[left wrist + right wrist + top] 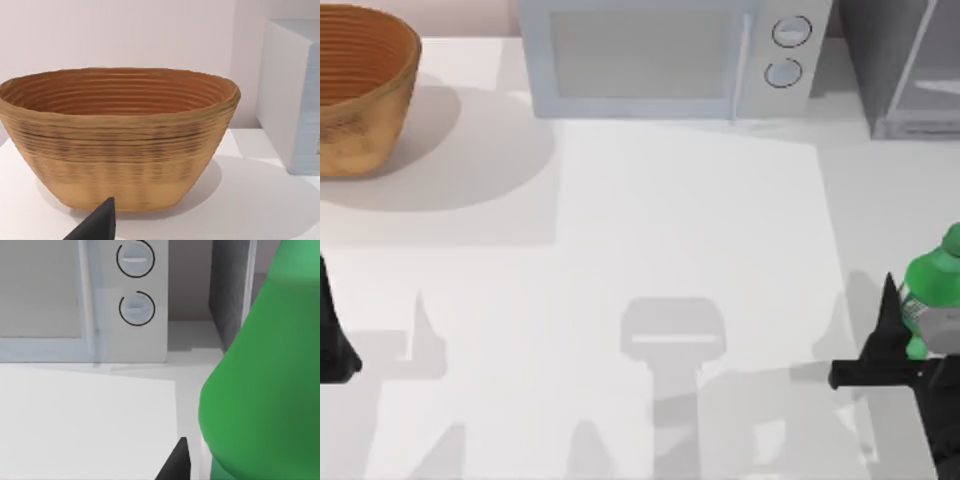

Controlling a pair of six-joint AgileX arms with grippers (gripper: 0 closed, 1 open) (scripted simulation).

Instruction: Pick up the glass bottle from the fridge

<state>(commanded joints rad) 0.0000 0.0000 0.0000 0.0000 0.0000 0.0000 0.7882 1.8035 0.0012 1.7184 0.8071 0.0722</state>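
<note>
Green glass bottle: upright, lodged between spread fingers of right gripper; left gripper parked, finger state indeterminable.

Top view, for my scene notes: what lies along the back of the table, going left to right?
Woven basket → microwave → fridge.

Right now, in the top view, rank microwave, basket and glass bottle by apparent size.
1. Microwave, largest.
2. Basket, cut by the frame edge.
3. Glass bottle, smallest, partly cut off beside the right pincer.
</note>
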